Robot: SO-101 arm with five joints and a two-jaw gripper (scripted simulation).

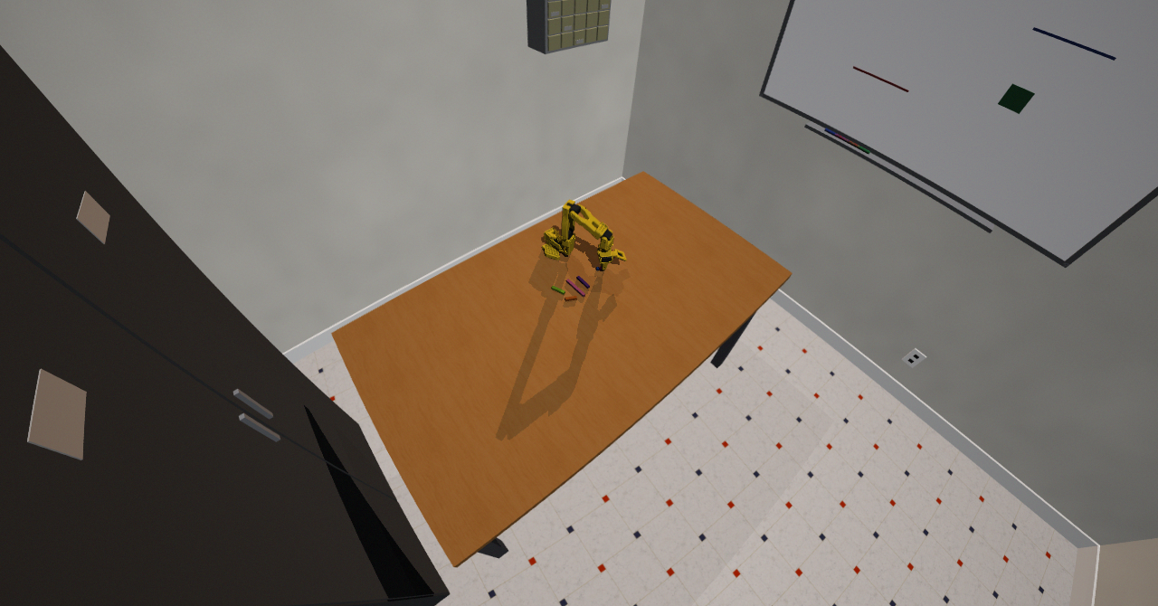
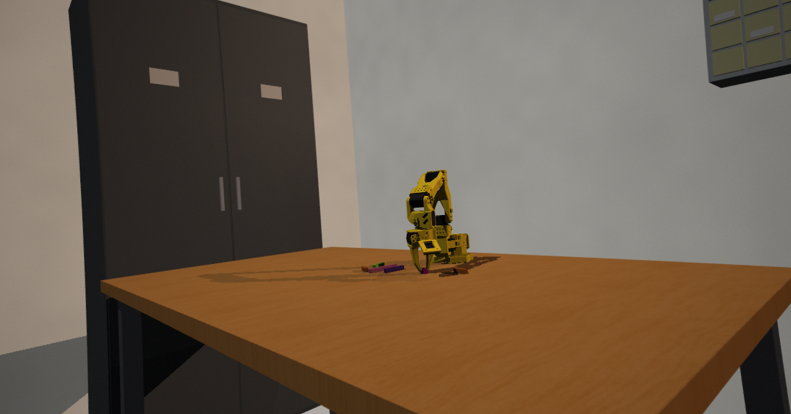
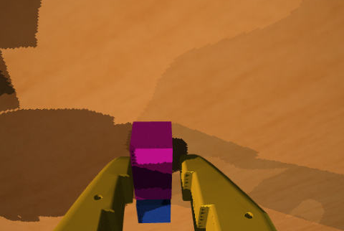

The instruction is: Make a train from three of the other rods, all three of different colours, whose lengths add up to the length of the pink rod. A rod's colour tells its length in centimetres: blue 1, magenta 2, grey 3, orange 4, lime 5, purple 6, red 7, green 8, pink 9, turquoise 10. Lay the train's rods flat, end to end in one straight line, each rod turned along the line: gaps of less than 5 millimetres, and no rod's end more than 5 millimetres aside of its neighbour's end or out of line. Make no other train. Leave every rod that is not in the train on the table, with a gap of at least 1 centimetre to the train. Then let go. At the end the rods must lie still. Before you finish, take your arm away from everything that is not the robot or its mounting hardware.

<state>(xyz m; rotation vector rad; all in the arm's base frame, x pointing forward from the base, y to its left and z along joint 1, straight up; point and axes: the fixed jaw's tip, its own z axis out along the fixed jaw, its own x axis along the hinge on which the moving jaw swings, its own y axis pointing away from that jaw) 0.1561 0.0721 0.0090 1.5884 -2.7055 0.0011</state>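
Observation:
My gripper points down at the table in front of the arm's base. A short magenta rod lies flat on the table between its jaws, also visible in the exterior view. The left jaw is at the rod's side. A narrow gap shows between the rod and the right jaw, so the jaws are slightly open around it. A blue rod lies against the magenta rod's near end, in line with it.
A green rod and an orange rod lie left of the pink rod. A dark reddish rod lies near the arm's base. The arm casts long shadows across the table.

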